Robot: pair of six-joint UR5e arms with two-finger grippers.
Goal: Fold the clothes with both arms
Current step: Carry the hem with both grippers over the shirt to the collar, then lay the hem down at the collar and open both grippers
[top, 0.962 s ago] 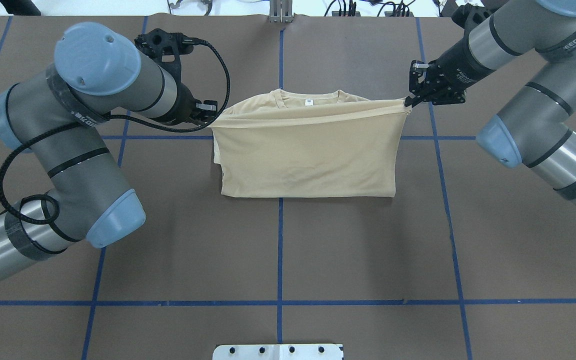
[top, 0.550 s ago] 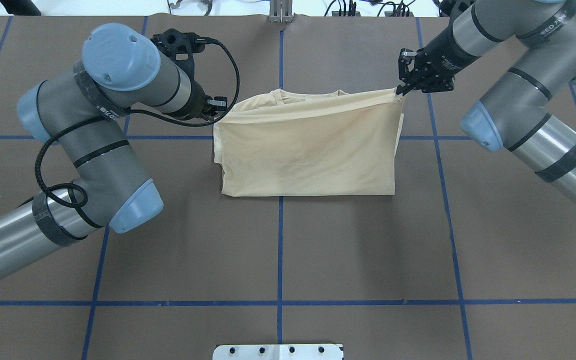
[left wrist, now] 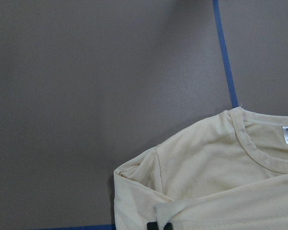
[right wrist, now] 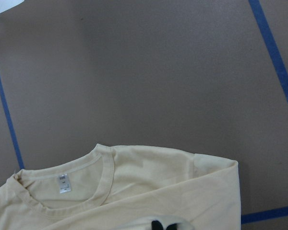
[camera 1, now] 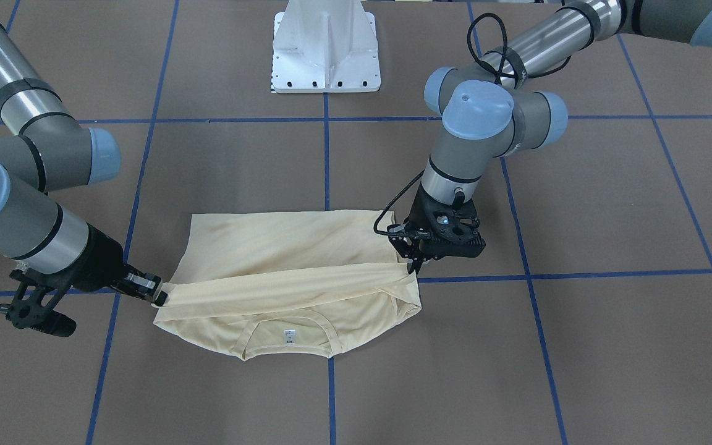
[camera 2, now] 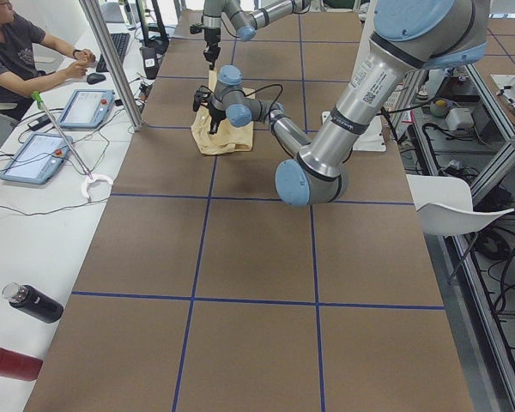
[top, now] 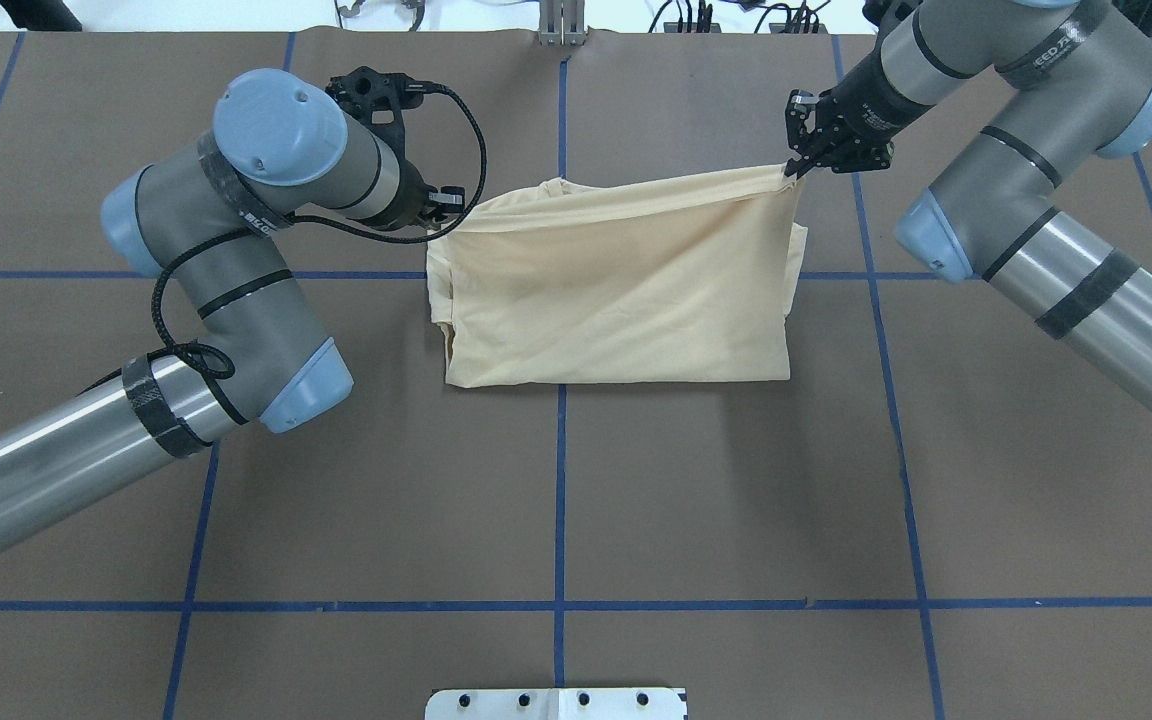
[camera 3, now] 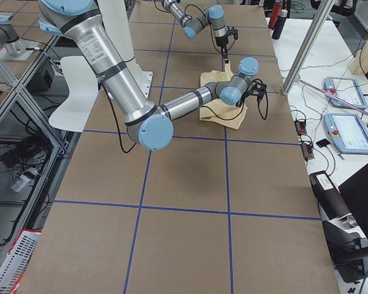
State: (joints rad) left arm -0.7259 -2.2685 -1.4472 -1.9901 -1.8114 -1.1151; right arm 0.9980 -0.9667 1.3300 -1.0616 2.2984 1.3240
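Since a second earlier, both arms had carried the lifted edge of the T-shirt (top: pixel 616 300) farther from my base, until from overhead it hid the neck label (camera 1: pixel 290 335) it had fallen short of before.

On my left, the left pincer (top: pixel 454 200) was clamped on one corner of that edge, cloth bunched between its tips. Between the two pincers the T-shirt lay on the worktop (top: pixel 636 500) across the centre line. Its lower part was doubled over and the held edge was drawn taut as a band running side to side. On my right, the right pincer (top: pixel 794 168) was closed on the other corner. It sat somewhat farther out than the left, so the band slanted.

Seen from across the worktop, the collar (left wrist: pixel 251 151) lay uncovered just beyond the band, away from my base. I judged the coming move turned on that: the band had to go outward and down onto the shoulders, with the left corner catching up.
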